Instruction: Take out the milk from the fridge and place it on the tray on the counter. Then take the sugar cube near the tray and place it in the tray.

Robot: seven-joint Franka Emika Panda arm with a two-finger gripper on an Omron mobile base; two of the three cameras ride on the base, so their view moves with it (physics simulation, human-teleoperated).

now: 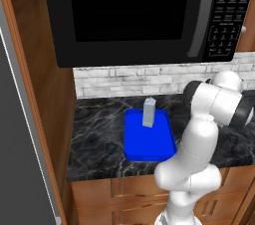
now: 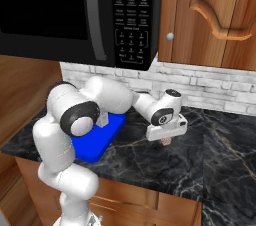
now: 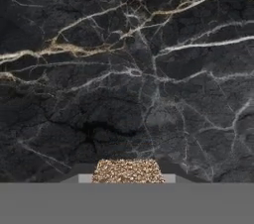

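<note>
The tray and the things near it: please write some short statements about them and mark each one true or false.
1. The milk stands upright in the blue tray. True.
2. The tray lies on the floor. False: it lies on the black marble counter.
3. The gripper is closed on the sugar cube. True: the hand view shows the brown speckled cube between the fingertips.
4. The gripper hangs above the tray. False: in the right base view it is over bare counter, to the right of the tray.
5. The microwave door is open. False: it is shut.
</note>
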